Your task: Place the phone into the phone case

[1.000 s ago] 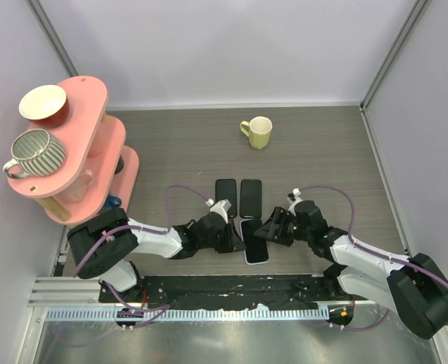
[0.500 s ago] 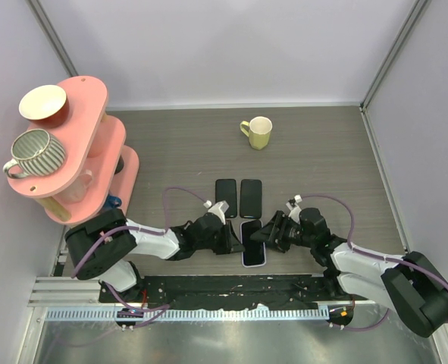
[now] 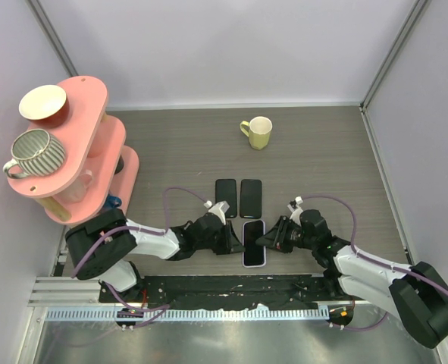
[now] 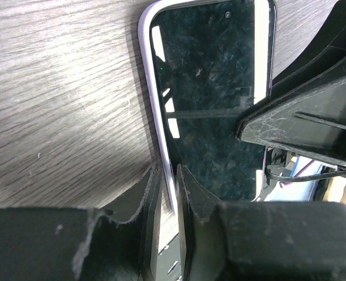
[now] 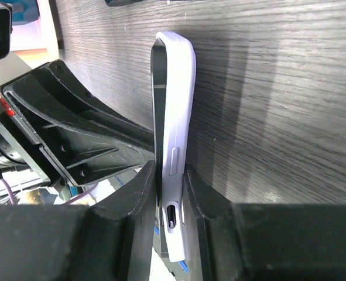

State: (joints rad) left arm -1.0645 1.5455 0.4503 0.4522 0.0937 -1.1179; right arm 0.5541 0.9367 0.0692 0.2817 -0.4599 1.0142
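Phone (image 3: 255,243) lies flat, screen up, in the lavender phone case (image 5: 181,105) on the counter (image 3: 322,167), between the two arms. Its long axis runs near-to-far. Probably stiff, light, slick glass with a softer case rim — hold by the long edges. Left tool (image 4: 170,175) pinches the left rim, right tool (image 5: 171,175) clamps the right edge.

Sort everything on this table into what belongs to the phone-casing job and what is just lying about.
Job in hand: phone; lilac phone case; left hand and right hand, each clamped on a case edge.

Lying about: black phones; yellow mug; pink shelf stand; striped mug; cream bowl.
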